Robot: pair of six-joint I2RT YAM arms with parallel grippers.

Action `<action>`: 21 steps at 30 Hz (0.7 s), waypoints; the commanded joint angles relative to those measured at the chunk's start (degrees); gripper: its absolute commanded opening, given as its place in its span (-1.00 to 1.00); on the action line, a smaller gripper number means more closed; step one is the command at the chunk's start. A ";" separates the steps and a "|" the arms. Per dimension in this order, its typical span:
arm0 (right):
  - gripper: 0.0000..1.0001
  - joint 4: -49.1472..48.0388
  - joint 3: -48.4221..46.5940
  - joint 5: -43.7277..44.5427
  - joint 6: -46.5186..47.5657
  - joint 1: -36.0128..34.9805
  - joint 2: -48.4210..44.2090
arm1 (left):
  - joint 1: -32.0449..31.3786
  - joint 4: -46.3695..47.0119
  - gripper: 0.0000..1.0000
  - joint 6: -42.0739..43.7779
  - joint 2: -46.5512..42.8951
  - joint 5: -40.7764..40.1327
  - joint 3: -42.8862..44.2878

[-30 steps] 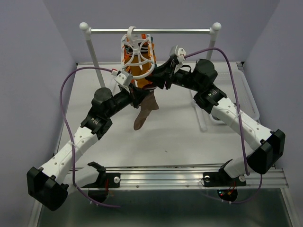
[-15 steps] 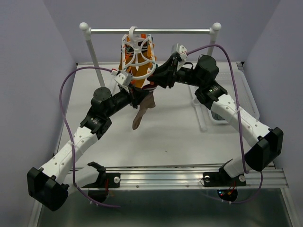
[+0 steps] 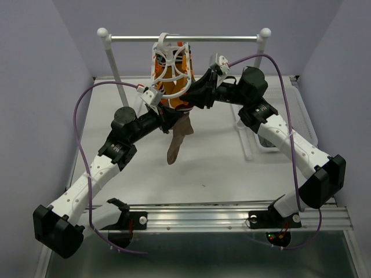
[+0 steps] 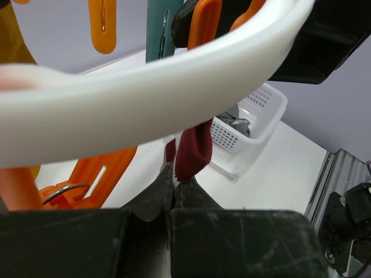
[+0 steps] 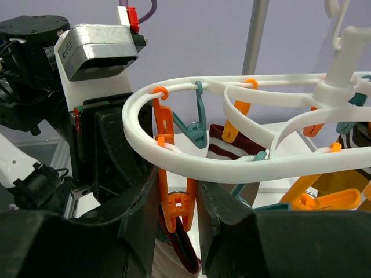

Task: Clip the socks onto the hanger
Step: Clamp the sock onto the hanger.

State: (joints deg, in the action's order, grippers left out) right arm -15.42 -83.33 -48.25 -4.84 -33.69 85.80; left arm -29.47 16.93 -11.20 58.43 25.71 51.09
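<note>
Hanging by its hook from the silver rail (image 3: 220,38), the hanger (image 3: 171,63) tilts so that its white oval ring faces the arms, and both arms reach up to the lower edge of that ring. Mustard-orange socks (image 3: 170,81) are clipped inside the hanger, one dark and white striped cuff showing behind the ring in the right wrist view. The left gripper (image 4: 175,182) sits just under the hanger with its fingers pressed together on the cuff of a brown sock (image 3: 177,142). The cuff rises to the ring's underside, and the rest of the sock dangles below the hanger, above the worktop (image 3: 220,162). The right gripper (image 5: 177,217) comes in at the same edge of the hanger from the other side. It is closed to a narrow gap, its two fingers bearing on either side of an orange clip (image 5: 172,191) that hangs from the ring, with the sock's dark cuff just beneath that clip. Beyond the hanger on the right arm's side stands a white basket (image 4: 229,142) with grey fabric inside.
</note>
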 commanded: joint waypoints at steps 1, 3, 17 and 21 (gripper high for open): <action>-0.99 -2.95 -1.75 -4.31 -0.52 0.03 -0.81 | 0.38 3.81 -1.00 0.22 -0.34 1.00 2.43; -0.99 -2.95 -1.66 -4.57 -0.43 0.03 -0.72 | 0.47 4.08 -1.00 0.48 -0.69 1.62 2.35; -0.99 -3.04 -2.54 -8.17 -1.22 0.56 0.77 | 0.47 4.87 -1.00 1.10 -0.95 4.26 2.52; -0.99 -3.12 -2.28 -8.61 -1.57 1.17 0.51 | 0.47 5.04 -1.00 1.01 -1.30 3.03 2.61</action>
State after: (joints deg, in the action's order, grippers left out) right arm -15.99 -83.64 -52.60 -5.85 -32.99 86.83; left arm -29.39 18.00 -10.98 58.43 28.47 51.11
